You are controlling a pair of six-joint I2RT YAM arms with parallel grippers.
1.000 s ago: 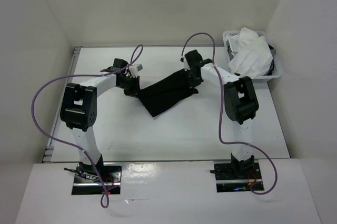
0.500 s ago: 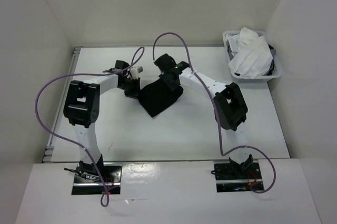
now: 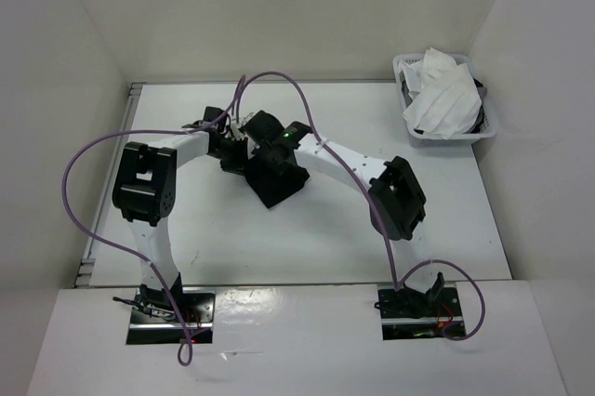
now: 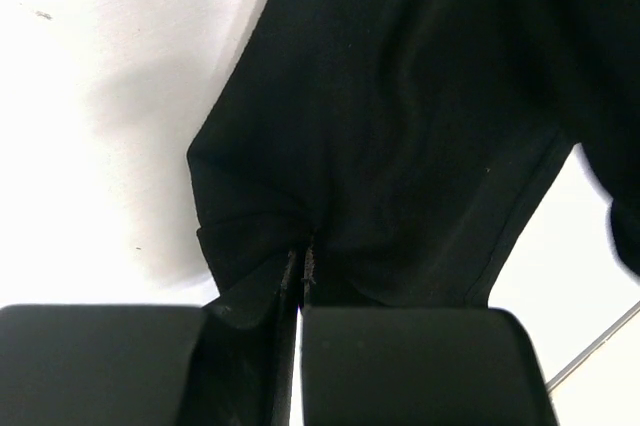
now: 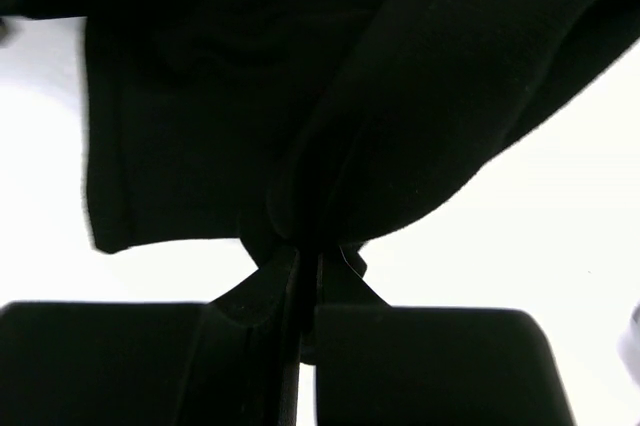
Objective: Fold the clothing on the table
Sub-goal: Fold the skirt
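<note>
The clothing [image 3: 284,187], plain black and soft, lies bunched into a compact heap on the white desk [image 3: 418,219]. In the overhead view it sits a little toward 11 o'clock from the desk's middle. Both arms reach in over it and meet there.

The left gripper [image 4: 300,281] is at the heap's 10 o'clock end. Its wrist view shows the jaws pressed together with a pinch of black fabric between them. The fabric puckers into small folds at the pinch and spreads away toward 12 and 1 o'clock, with bare desk showing at 10 and at 4 o'clock.

The right gripper [image 5: 305,271] is over the heap's 12 o'clock side, close beside the left one. Its jaws are likewise closed tight on a fold of the clothing. A thick doubled layer rises from the pinch toward 1 o'clock, and a flatter panel with a straight hem lies on the desk toward 10 o'clock.

A white basket [image 3: 484,132] stands at the desk's 2 o'clock corner, well apart from the clothing, with a white cloth [image 3: 437,89] piled in it. A metal rail [image 3: 86,269] runs along the desk's 9 o'clock edge.
</note>
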